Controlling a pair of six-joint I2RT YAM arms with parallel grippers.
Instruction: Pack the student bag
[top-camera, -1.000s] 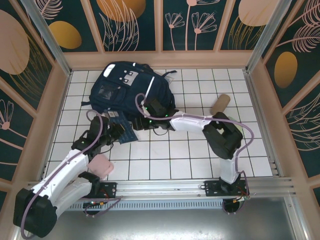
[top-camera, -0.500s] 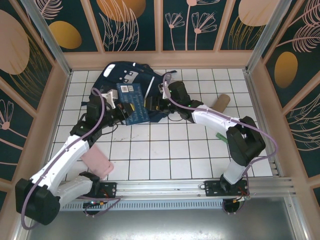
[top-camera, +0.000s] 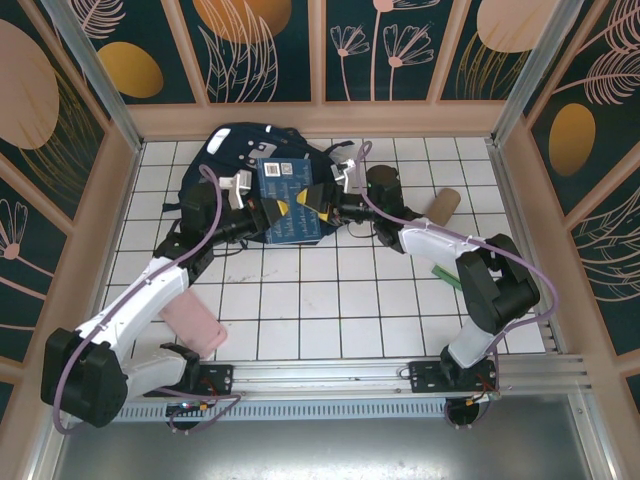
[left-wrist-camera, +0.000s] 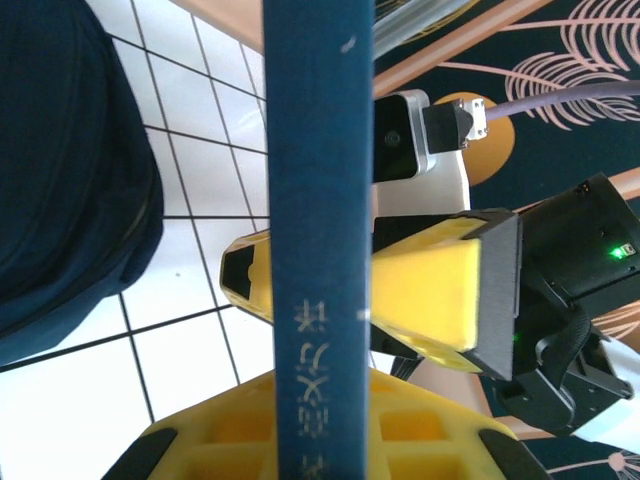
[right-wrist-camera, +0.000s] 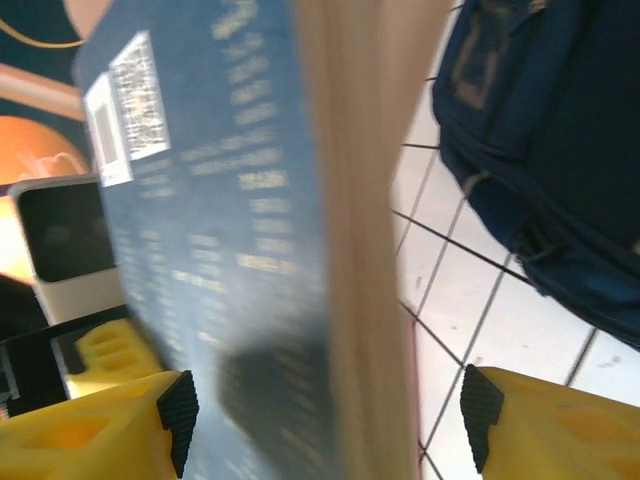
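Clamping a blue book (top-camera: 290, 205) by its left edge, left pincer (top-camera: 268, 212) holds it above the tabletop (top-camera: 330, 310). Student bag (top-camera: 225, 140) lies just behind, far centre-left. Right pincer (top-camera: 318, 198) is open around the book's right edge. Cardboard tube (top-camera: 440, 207) lies farther right.

A blue book (top-camera: 290, 200) stands up above the white tiled surface (top-camera: 330, 310). A pink case (top-camera: 195, 327), a brown tube (top-camera: 440, 207) and a green pen (top-camera: 447, 276) lie on the tiles.

bright, even light from above. the white table (top-camera: 380, 310) shines a little and shadows are soft and small. the right wrist view is blurry, with the close book (right-wrist-camera: 230, 250) smeared.
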